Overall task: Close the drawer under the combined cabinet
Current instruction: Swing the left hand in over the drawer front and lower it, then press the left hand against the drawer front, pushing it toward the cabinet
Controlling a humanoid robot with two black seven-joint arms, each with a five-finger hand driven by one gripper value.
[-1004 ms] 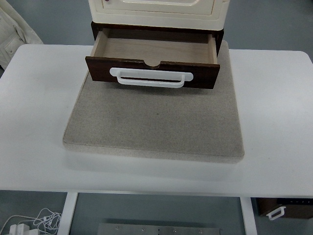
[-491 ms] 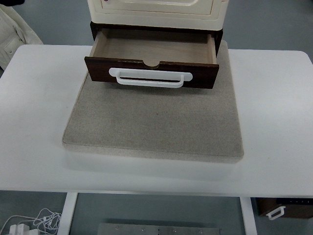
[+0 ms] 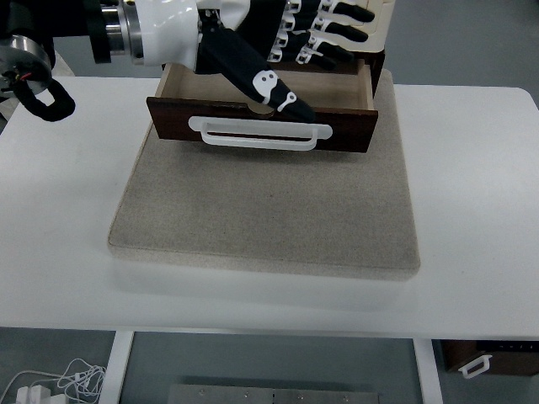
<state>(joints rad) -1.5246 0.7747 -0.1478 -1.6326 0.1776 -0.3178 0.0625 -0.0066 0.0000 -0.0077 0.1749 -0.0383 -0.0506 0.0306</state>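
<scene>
The drawer (image 3: 349, 135) stands pulled out from under the cream cabinet (image 3: 379, 29). It has a dark brown front, a white handle (image 3: 259, 135) and a bare wooden inside. My left hand (image 3: 290, 50) reaches in from the upper left and hovers over the drawer. Its black fingers (image 3: 337, 34) are spread toward the right and hold nothing. The thumb (image 3: 257, 76) points down and right, its tip over the drawer front near the handle's right end. The hand hides much of the drawer's inside and the cabinet's lower face.
Cabinet and drawer sit on a grey mat (image 3: 269, 210) on a white table (image 3: 472, 185). A black cable loop (image 3: 46, 97) hangs at the left arm. Below the table edge lie white cables (image 3: 59, 383) and another brown drawer front (image 3: 488, 360).
My left arm has come into view from the upper left and now hovers over the drawer. The drawer stays where it was.
</scene>
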